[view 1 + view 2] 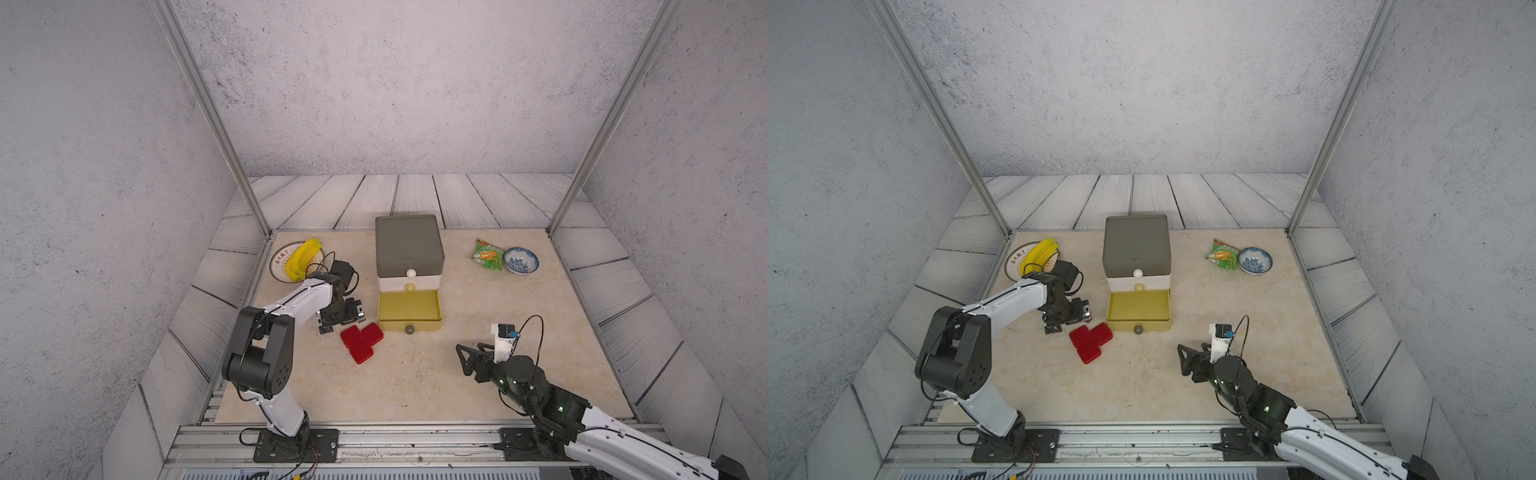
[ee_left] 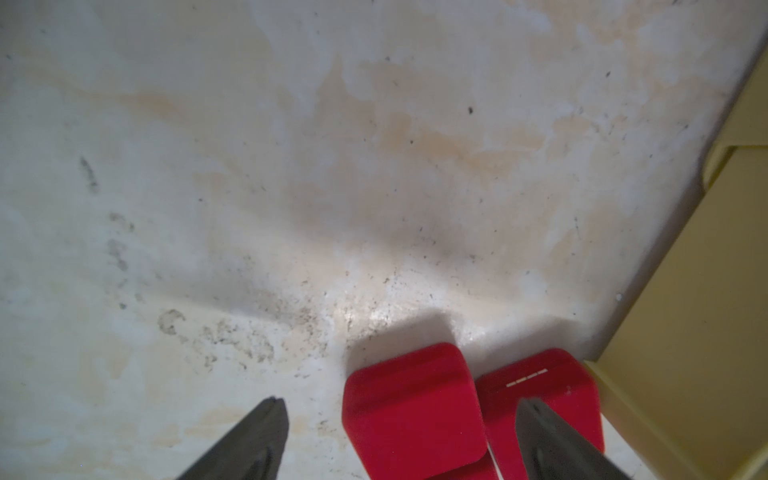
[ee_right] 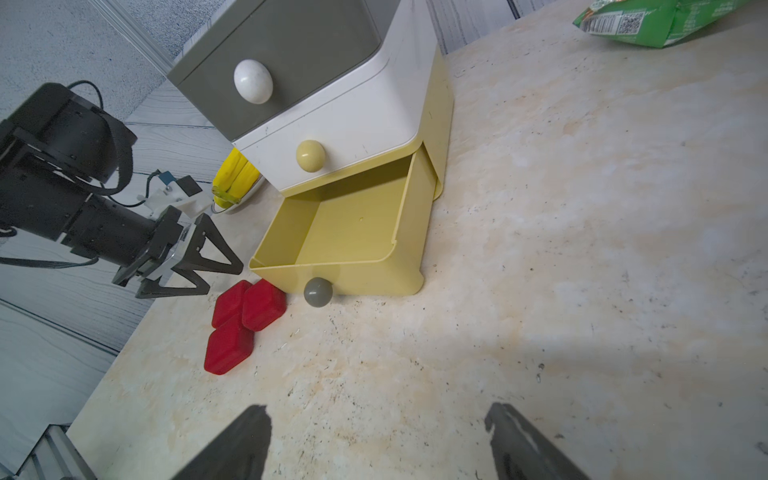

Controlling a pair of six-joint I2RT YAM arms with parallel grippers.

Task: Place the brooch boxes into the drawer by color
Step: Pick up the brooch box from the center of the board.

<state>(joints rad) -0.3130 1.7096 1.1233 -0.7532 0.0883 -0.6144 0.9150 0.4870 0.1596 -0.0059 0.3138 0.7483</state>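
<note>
Alu rail (image 1: 415,440) at the 6 o'clock edge carries both arm bases. Right pincer (image 3: 378,411) hangs over bare tabletop (image 1: 395,386) at abt 5 o'clock of the cabinet. Its jaws are wide apart w/ nothing btwn them, aimed twd 10 o'clock. Left pincer (image 2: 401,402) is at abt 8 o'clock, jaws also apart, gripping nothing. In the left wrist view its tips straddle one box; can't tell if they touch it.

Three small red velvety rounded-square brooch boxes (image 1: 360,353) lie bunched on the tabletop, touching, just off the 7 o'clock corner of the pulled-out tier. They are square, so no real long axis; their edges sit diagonal to the tabletop's. One box (image 3: 264,305), nearest that tier, lies flat beside the other two.

Small square three-tier plastic drawer cabinet (image 1: 409,245) stands mid-tabletop, fronts & knobs facing 6 o'clock. Grey tier w/ white knob (image 1: 411,273) is on top, then white tier (image 1: 390,284) w/ yellow knob (image 1: 409,286). Yellow tier (image 1: 428,325) w/ grey knob (image 1: 409,330) is at the bottom, slid out along 12–6.

Tabletop is a beige marble-look sheet w/ dark specks. At 10 o'clock sits a white plate (image 1: 277,266) w/ yellow bananas (image 1: 305,255). At 2 o'clock a green snack bag (image 1: 487,254) lies beside a blue-white bowl (image 1: 521,261). Grey plank-look panels (image 1: 374,199) ring it, w/ rough grey walls (image 1: 374,83) and alu posts (image 1: 213,116) at the far corners.
</note>
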